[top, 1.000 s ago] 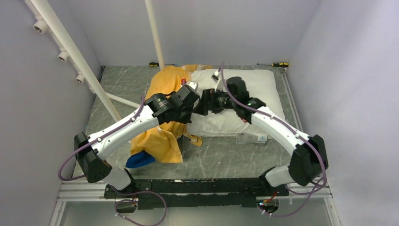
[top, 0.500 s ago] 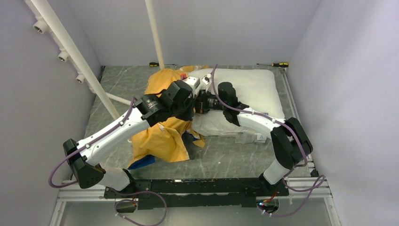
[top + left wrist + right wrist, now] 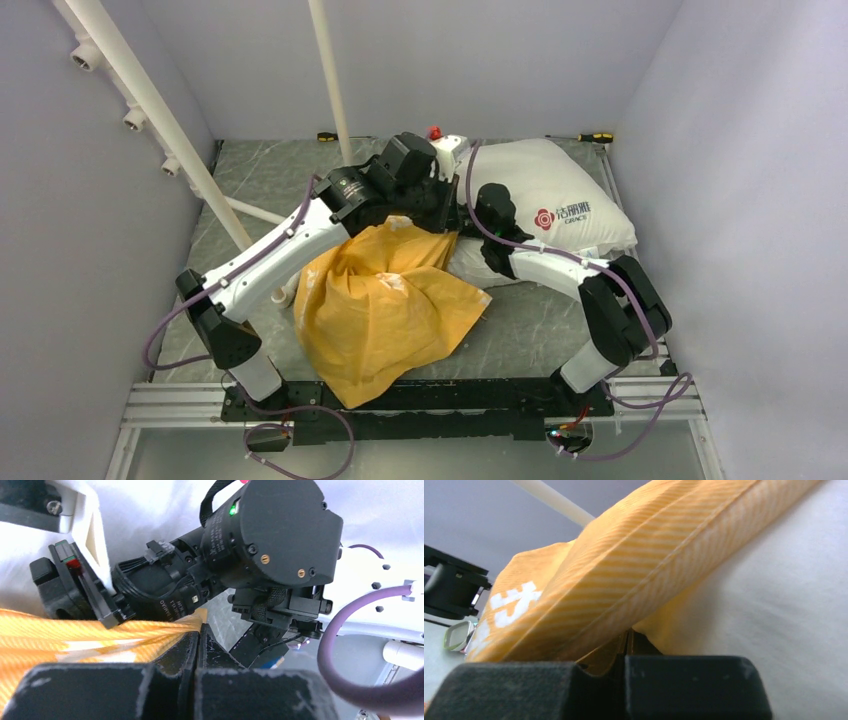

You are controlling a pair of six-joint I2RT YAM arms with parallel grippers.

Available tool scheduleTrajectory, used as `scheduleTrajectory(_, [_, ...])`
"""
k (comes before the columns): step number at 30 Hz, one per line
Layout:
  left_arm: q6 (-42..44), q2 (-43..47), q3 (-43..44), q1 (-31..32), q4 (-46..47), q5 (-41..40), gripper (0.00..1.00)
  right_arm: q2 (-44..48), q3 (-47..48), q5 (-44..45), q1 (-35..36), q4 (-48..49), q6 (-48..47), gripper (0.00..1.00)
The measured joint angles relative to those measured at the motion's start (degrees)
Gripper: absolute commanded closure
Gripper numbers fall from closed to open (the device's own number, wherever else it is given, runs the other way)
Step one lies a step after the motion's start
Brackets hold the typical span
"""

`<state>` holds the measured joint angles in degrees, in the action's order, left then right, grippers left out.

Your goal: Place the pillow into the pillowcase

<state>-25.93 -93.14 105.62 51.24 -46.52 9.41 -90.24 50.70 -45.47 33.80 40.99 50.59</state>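
Clamped shut, my left gripper [image 3: 199,636] pinches a fold of the pillowcase [image 3: 75,637], the yellow-orange cloth running in between its black fingers [image 3: 170,660]. From above, starting at the left, slanted white pipes [image 3: 150,110] stand beside the table [image 3: 260,170], and my left arm [image 3: 290,250] reaches from its base toward the middle rear. Below it the pillowcase lies bunched in a yellow-orange heap on the near middle of the table, with its upper edge drawn up to where both my grippers meet. My right gripper [image 3: 626,642] is closed too, a striped hem of the same cloth caught between its jaws and white lettering showing on the fabric to its left. Right of the grippers, the pillow [image 3: 545,180] rests at the far right of the table, outside the case, its red logo [image 3: 545,218] facing the overhead camera. A yellow-handled screwdriver [image 3: 598,137] lies at the rear edge behind it.
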Motion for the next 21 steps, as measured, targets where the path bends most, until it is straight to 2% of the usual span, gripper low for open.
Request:
scheduleTrajectory(3, [0.0, -1.3, 1.0, 0.0, -0.2, 0.1, 1.00, -0.7, 0.0, 0.5, 0.0, -1.3, -1.0, 0.99])
scheduleTrajectory(7, [-0.9, -1.0, 0.7, 0.3, -2.1, -4.4, 1.00, 0.6, 0.0, 3.5, -0.7, -8.6, -3.7, 0.56])
scheduleTrajectory(9, [-2.4, 1.5, -3.8, 0.3, -0.1, -7.4, 1.00, 4.2, 0.7, 6.5, -2.0, -17.3, -6.3, 0.36])
scheduleTrajectory(11, [-5.5, 6.2, -10.5, -0.7, 3.0, -7.6, 1.00, 8.6, 3.4, 11.5, -3.7, -29.3, -10.4, 0.21])
scheduleTrajectory(14, [-8.5, 12.5, -17.0, -3.0, 8.6, -5.6, 1.00, 12.6, 8.3, 19.0, -5.7, -43.6, -14.8, 0.10])
scheduleTrajectory(16, [-9.8, 16.6, -20.8, -7.4, 8.8, -5.7, 1.00, 15.7, 12.6, 23.6, -7.7, -54.0, -17.9, 0.04])
scheduleTrajectory(19, [-10.3, 17.4, -21.5, -12.6, 8.4, -6.2, 1.00, 21.0, 14.4, 29.2, -9.8, -64.1, -20.5, 0.01])
scheduleTrajectory(21, [-10.2, 16.7, -21.5, -13.8, 8.5, -6.2, 1.00, 24.9, 13.1, 30.9, -11.0, -69.4, -20.7, 0.01])
